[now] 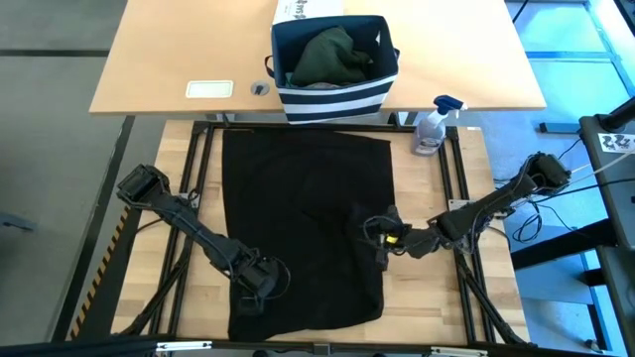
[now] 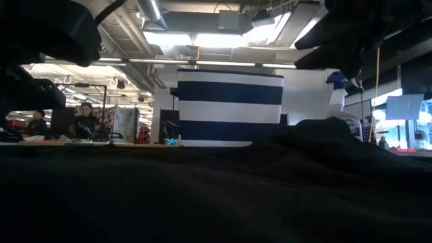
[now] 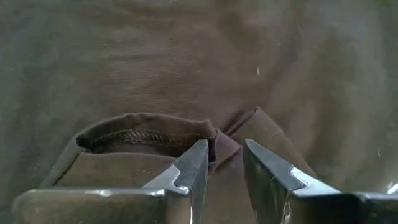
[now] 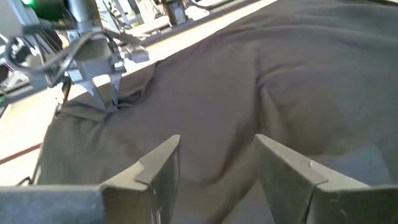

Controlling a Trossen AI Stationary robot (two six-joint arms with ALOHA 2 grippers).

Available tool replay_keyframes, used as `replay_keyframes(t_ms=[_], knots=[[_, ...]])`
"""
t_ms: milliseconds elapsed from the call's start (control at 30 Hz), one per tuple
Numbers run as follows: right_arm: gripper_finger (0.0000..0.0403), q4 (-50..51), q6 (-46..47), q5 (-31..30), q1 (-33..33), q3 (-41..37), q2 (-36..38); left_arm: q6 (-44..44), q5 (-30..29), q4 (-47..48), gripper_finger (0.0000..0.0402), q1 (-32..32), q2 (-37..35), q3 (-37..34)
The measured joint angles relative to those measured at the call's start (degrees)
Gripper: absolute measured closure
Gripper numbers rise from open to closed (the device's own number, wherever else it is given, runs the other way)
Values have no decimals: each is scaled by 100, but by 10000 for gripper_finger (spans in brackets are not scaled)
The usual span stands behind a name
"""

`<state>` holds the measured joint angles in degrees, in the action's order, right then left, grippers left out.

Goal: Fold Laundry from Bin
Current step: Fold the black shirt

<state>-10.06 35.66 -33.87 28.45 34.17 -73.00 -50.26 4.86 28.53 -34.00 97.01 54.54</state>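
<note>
Part open at the near hem, the left gripper (image 1: 250, 295) sits low on the lower left of the black garment (image 1: 308, 188). Its wrist view shows the two fingers (image 3: 194, 167) drawn close with a raised fold of hem (image 3: 214, 138) still loose between them. Over at centre right, the right gripper (image 1: 378, 243) hovers at the garment's right edge, jaws apart with nothing between them; its own camera looks across bare cloth toward the other arm.

The black garment lies spread flat over the wooden work table (image 1: 437, 288), filling the middle of the frame. Behind it, at top centre, the striped bin (image 1: 335, 94) stands with a dark green garment (image 1: 332, 55) heaped inside. A spray bottle (image 1: 434, 127) stands just right of the bin.

To my eye the fold is just being set up. Doing it well means getting both sides gripped on the edge, then lifting both evenly so the cloth carries over without bunching. One layer only at each pinch would keep it clean.

Both arms reach in low from the table's outer edges, elbows bent, forearms angled inward toward the cloth, the left from upper left, the right from upper right.
</note>
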Motion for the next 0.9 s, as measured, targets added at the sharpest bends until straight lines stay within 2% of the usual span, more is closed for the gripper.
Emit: replay_keyframes(t_ms=[300, 400, 533, 733, 900], knots=[[205, -33, 3, -4, -50, -2, -153, -320, -497, 127, 305, 52, 0, 0], [205, -31, -13, -44, -48, -2, -153, -323, -529, 297, 333, 50, 23, 0], [205, 39, -13, -44, -48, -2, -153, -324, -448, 399, 392, 50, 31, 0], [205, 765, 384, 66, -166, -3, -322, -321, -451, 429, 400, 50, 24, 7], [205, 656, 485, 490, -348, -10, -860, -423, -678, 1755, 401, -21, -108, 643]])
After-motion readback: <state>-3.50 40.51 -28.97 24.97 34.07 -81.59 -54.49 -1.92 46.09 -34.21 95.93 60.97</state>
